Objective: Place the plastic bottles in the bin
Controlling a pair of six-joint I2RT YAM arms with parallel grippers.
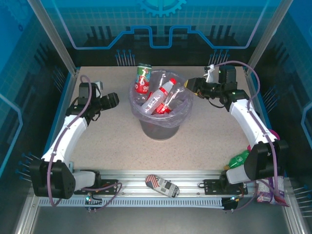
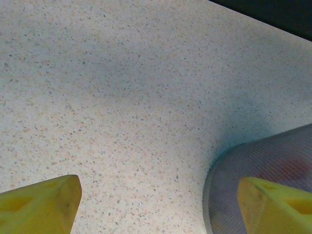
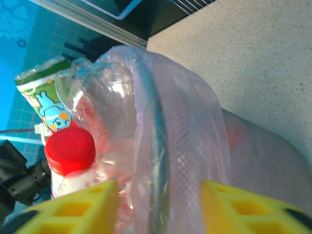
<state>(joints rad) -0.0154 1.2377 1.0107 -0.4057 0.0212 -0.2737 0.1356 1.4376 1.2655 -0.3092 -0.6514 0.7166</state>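
Observation:
The bin (image 1: 158, 127), dark mesh lined with a lavender bag, stands mid-table. Several crushed clear plastic bottles (image 1: 163, 96) with red labels fill it, and a green-and-red can (image 1: 143, 78) pokes over its far rim. My left gripper (image 1: 115, 100) hovers left of the bin, open and empty; in its wrist view the yellow fingers (image 2: 44, 204) stand wide over bare table beside the bin wall (image 2: 263, 165). My right gripper (image 1: 188, 84) is at the bin's right rim, open. The bag-covered rim (image 3: 161, 146) lies in line with its gap (image 3: 160, 209), with a red-capped bottle (image 3: 70, 148) just inside.
A solid green bottle (image 1: 239, 158) lies by the right arm's base. A flattened red-and-white labelled item (image 1: 161, 185) rests on the front rail. A pink packet (image 1: 267, 192) sits at the front right corner. Walls close the table at the left, right and back.

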